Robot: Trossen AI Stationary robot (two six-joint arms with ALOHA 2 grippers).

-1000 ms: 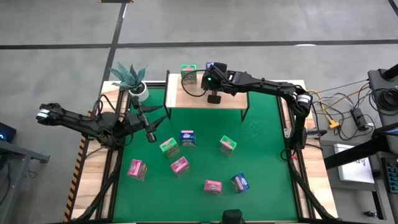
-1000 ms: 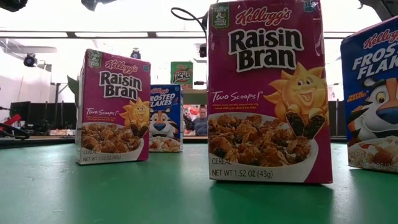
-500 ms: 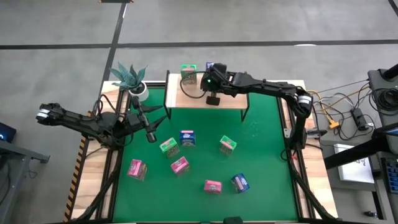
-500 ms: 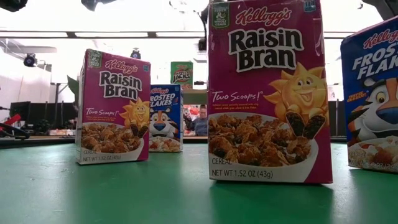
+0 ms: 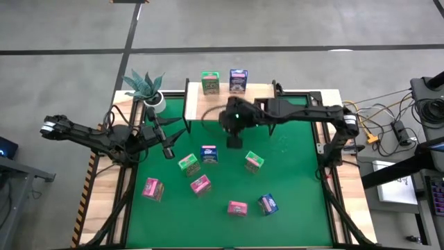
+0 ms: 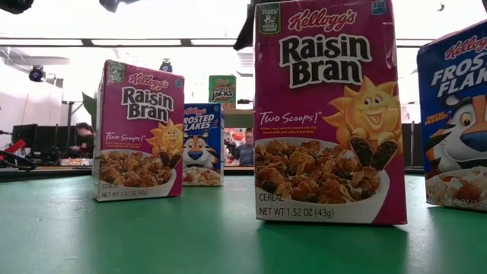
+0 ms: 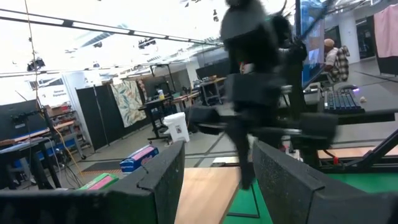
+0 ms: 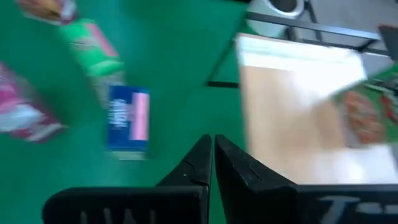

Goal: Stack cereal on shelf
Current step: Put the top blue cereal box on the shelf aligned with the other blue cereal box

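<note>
Overhead, the shelf sits at the upper middle of the green table, its pale plank top carrying two upright cereal boxes along the far edge: a green box and a blue box, side by side and slightly apart. Seven more boxes are scattered on the green mat below: a blue box beside a green one, a pink box just under them, another green box to the right, a pink box at lower left, and a pink box next to a blue one near the bottom. From table level, the pink boxes read Raisin Bran and the blue ones Frosted Flakes.

The right gripper hangs over the mat just in front of the shelf, empty, its fingers pressed nearly together. The left gripper waits at middle left, near a potted plant, fingers spread and empty.
</note>
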